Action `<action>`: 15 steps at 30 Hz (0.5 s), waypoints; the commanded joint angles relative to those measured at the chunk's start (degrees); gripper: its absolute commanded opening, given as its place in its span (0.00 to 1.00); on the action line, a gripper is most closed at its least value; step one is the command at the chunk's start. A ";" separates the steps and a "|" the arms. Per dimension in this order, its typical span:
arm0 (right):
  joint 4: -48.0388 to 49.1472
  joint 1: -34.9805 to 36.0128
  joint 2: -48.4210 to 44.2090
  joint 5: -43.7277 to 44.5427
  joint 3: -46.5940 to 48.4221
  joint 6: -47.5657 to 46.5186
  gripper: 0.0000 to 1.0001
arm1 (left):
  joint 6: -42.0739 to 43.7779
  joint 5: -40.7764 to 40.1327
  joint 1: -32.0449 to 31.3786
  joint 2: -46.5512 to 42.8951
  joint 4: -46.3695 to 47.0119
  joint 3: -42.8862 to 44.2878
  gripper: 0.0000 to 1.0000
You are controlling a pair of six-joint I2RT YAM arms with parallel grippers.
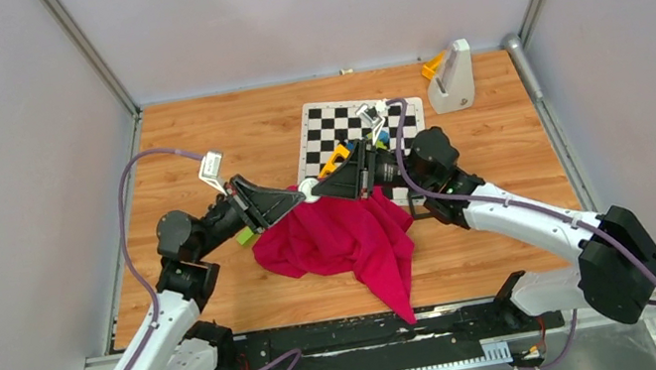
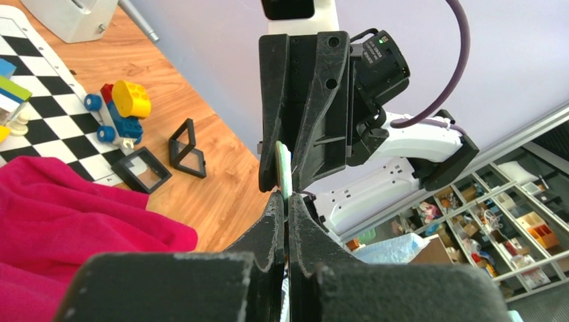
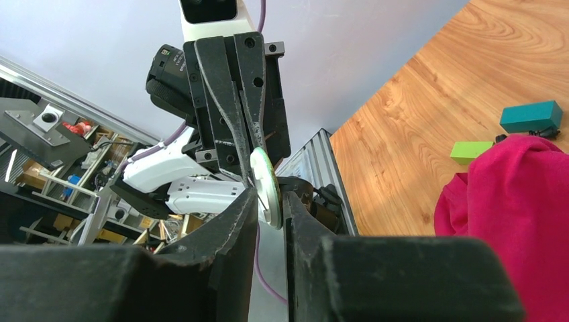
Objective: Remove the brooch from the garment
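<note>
Both at brooch [image 1: 308, 188]: left fingers [image 2: 268, 231] clenched, right fingers [image 3: 231, 231] still closing, from opposite sides; at far edge of garment [image 1: 343, 238].

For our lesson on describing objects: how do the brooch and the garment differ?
The brooch is a small pale disc; the garment is large and magenta. The brooch looks rigid and flat; the garment is soft and crumpled. The brooch is pinched in the air by the left hand; the garment lies on the table.
</note>
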 commanded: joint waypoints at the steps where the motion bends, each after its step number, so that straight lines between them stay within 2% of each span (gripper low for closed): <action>1: -0.45 0.19 1.23 0.77 3.17 1.04 0.19 | 3.63 2.99 -0.22 -1.51 -2.19 2.86 0.00; 9: -3.29 0.17 2.23 1.42 4.16 0.58 0.15 | 5.90 2.94 -0.18 -1.95 -4.75 3.94 0.00; 15: -7.74 0.19 1.36 6.36 4.37 -0.12 0.05 | 7.47 2.40 -0.18 -2.74 -5.85 4.37 0.00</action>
